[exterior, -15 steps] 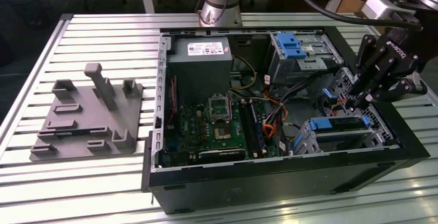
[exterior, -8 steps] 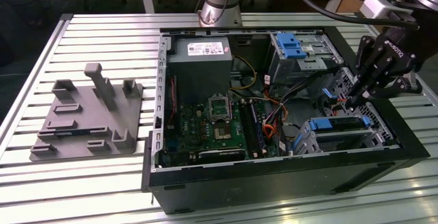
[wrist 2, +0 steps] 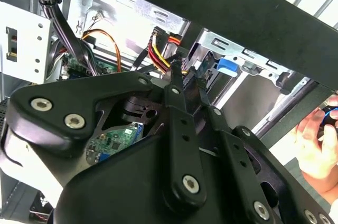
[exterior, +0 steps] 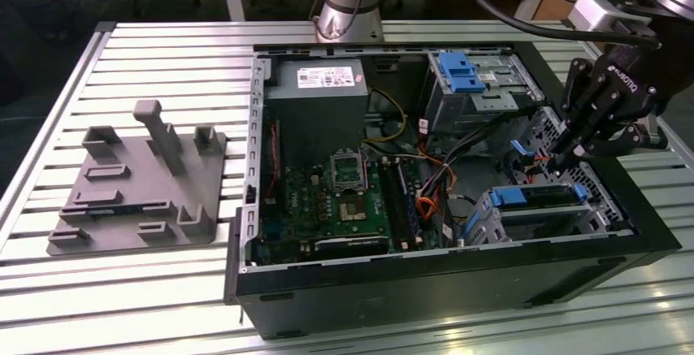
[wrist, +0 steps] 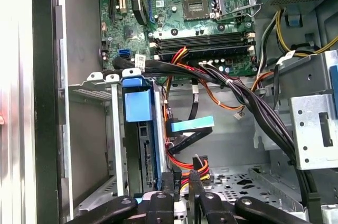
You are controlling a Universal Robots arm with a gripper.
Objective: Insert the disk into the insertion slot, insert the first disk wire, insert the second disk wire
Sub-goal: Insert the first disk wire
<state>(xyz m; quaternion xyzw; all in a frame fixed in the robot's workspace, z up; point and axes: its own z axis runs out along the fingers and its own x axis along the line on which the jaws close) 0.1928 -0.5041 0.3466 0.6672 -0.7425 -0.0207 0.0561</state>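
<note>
Open computer case (exterior: pixel 434 286) lies on the slatted table (exterior: pixel 162 290). We see the gripper (exterior: pixel 558 162) reaching down inside it, at the exterior view's right.

The disk (exterior: pixel 539 196) sits in its blue carrier, already seated in the insertion slot (exterior: pixel 548 223), the low perforated cage in the case corner nearest the camera. In the exterior view the fingertips hang by the disk's end that faces the case's perforated end wall, a little toward the taller bay (exterior: pixel 466 75) with the blue latch.

In the first wrist view the gripper (wrist: pixel 182 182) is just beside the disk (wrist: pixel 143 150), on the side away from the insertion slot's (wrist: pixel 115 134) outer wall. A flat blue cable (wrist: pixel 193 124) crosses between the fingertips and the motherboard (wrist: pixel 174 18).

In both wrist views the fingers stand nearly together, pinched on the black end of a disk wire (wrist: pixel 185 163) whose red, yellow and orange leads fan out behind it. In the second wrist view the gripper (wrist 2: pixel 186 78) holds that disk wire (wrist 2: pixel 161 50) close to the cage's blue tab (wrist 2: pixel 227 66). We cannot tell whether the plug touches the disk.

A person's hand (wrist 2: pixel 316 140) rests at the case's outer edge.
</note>
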